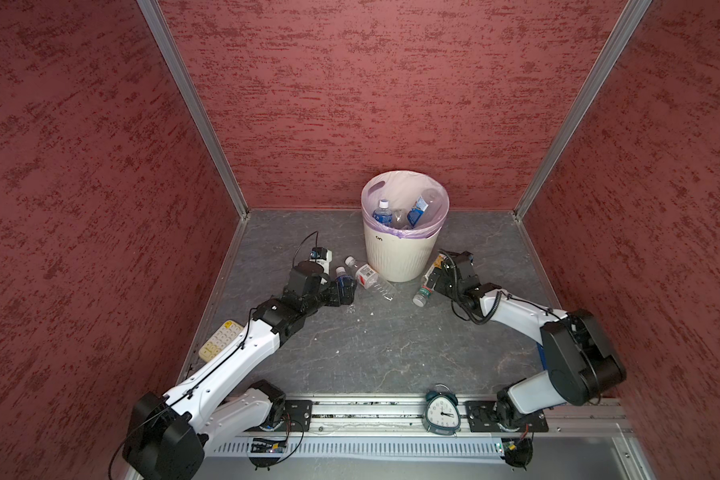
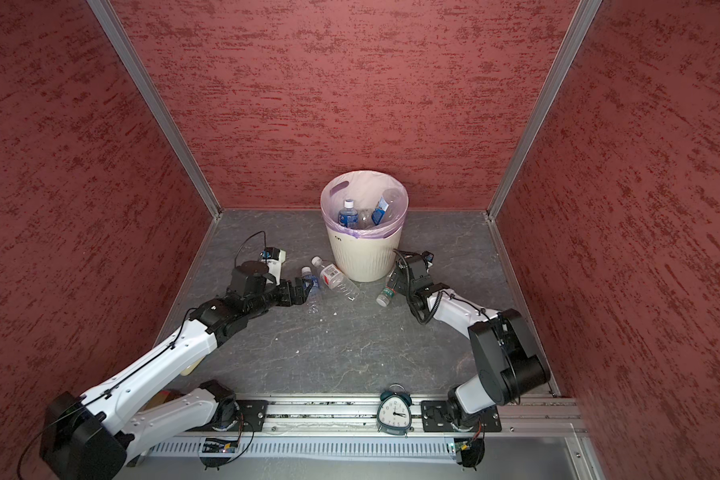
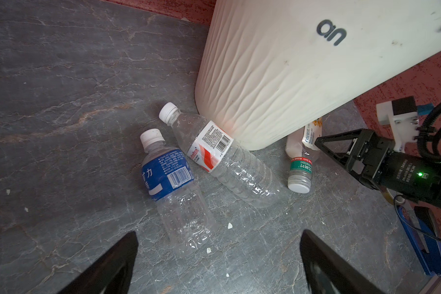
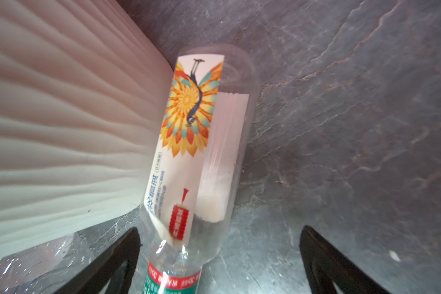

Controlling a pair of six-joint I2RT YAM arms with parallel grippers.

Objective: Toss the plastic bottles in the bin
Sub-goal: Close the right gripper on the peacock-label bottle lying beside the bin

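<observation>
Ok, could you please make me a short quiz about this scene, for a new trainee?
1. How many bottles lie on the table outside the bin?
2. True or false: the left pincer is shut.
3. Which label has the bottle nearest the right pincer? A blue; B red-white; C peacock.
Key: 1. three: blue-label bottle, red-white-label bottle, peacock-label bottle. 2. false, it is open. 3. C.

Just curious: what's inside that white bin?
The bin holds a white-capped blue-label bottle, a tilted blue-label bottle and a clear bottle between them. Anything beneath them, and the bottom, is covered.
</observation>
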